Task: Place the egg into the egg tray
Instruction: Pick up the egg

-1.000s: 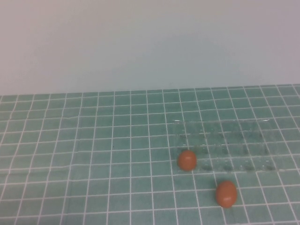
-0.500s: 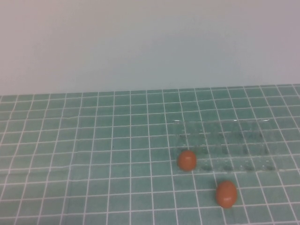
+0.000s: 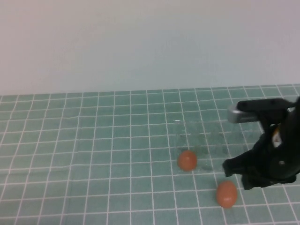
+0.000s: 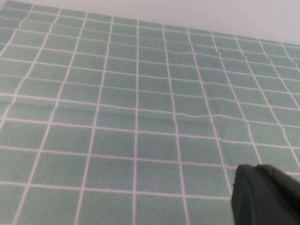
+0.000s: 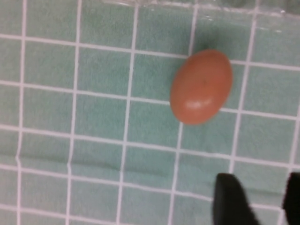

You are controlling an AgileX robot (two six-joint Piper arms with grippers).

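The right hand (image 3: 238, 174) has arrived (fingers parted) beside the egg (image 3: 226, 194).

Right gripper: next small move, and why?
Probably ease the right gripper toward the loose egg until it brackets it: the egg lies on the cloth outside the egg tray, fingers open. Left gripper hangs over bare cloth.

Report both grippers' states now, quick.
Left gripper: only a dark edge shows in its wrist view; closed, empty.
Right gripper: fingers open, empty, beside the small orange-brown egg on the green tiled table.
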